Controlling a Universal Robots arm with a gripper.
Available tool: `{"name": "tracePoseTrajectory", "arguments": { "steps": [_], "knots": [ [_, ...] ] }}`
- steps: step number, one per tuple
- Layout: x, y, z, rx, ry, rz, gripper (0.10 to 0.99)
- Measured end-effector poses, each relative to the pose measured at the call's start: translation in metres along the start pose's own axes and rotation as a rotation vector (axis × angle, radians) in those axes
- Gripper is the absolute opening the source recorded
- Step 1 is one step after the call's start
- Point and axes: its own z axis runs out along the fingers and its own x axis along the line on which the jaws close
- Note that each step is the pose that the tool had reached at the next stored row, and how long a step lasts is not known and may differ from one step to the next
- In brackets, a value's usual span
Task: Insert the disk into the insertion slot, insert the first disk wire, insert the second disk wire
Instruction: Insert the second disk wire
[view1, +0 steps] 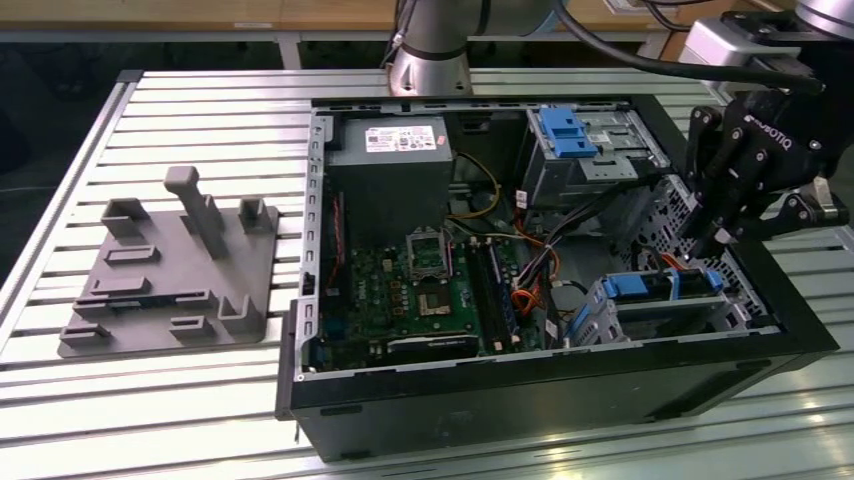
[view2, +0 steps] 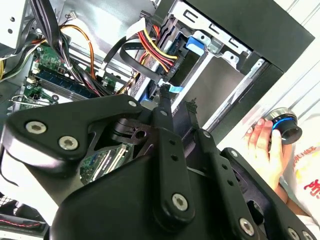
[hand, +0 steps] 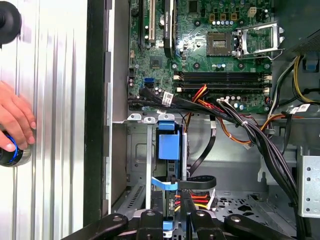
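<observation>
Disk (view1: 663, 284) in slot, pincer (view1: 709, 241) just above

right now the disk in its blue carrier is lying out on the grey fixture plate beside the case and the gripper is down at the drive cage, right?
Not quite. The disk in its blue carrier is not on the grey fixture plate; the exterior view shows it already sitting in the insertion slot inside the case. The rest holds: the gripper is down at that drive cage.
</observation>
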Motion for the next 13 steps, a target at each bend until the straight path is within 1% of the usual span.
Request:
{"name": "tracePoseTrajectory", "arguments": {
  "steps": [8,10,12,13],
  "knots": [
    [0.0000,0.0000,0.0000,0.000,-0.0001,0.000,0.282],
    [0.0000,0.0000,0.0000,0.000,-0.0002,0.000,0.267],
    [0.0000,0.0000,0.0000,0.000,-0.0003,0.000,0.137],
    [0.0000,0.0000,0.0000,0.000,-0.0003,0.000,0.137]
  ]
}}
